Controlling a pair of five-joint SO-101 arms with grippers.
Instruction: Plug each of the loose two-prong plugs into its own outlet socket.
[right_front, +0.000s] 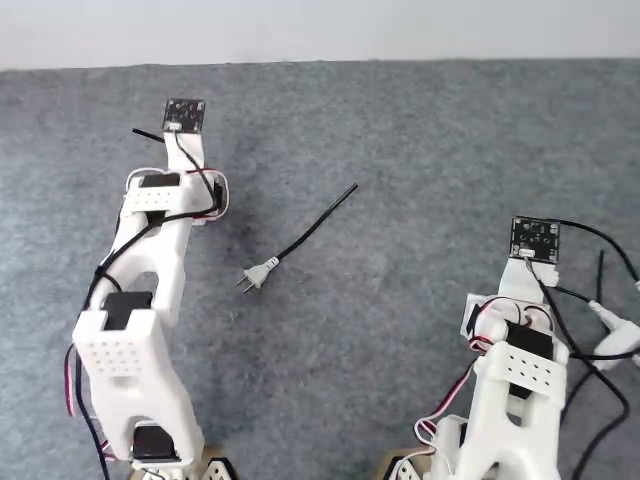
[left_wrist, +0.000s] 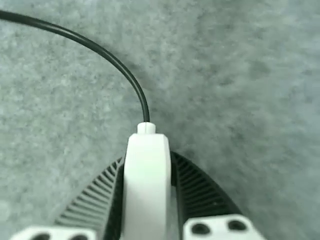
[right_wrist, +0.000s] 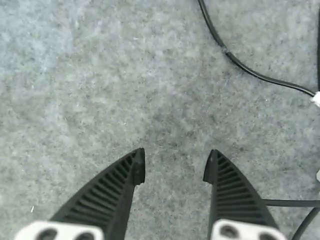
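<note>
My left gripper (left_wrist: 146, 162) is shut on a white plug (left_wrist: 146, 175); its black cable (left_wrist: 120, 62) curves away over the grey carpet. In the high view a short end of that cable (right_front: 147, 133) sticks out beside the left arm (right_front: 160, 250). A second two-prong plug (right_front: 256, 277) lies loose on the carpet between the arms, and its black cord (right_front: 318, 226) runs toward the far right. My right gripper (right_wrist: 175, 167) hangs open over bare carpet with nothing between its fingers. The right arm (right_front: 525, 370) stands at the near right.
A white connector piece (right_front: 620, 335) with black cables (right_front: 598, 275) lies at the right edge beside the right arm. A black cable (right_wrist: 250, 72) crosses the carpet ahead of the right gripper. Grey carpet (right_front: 400, 150) covers the table up to the pale back wall.
</note>
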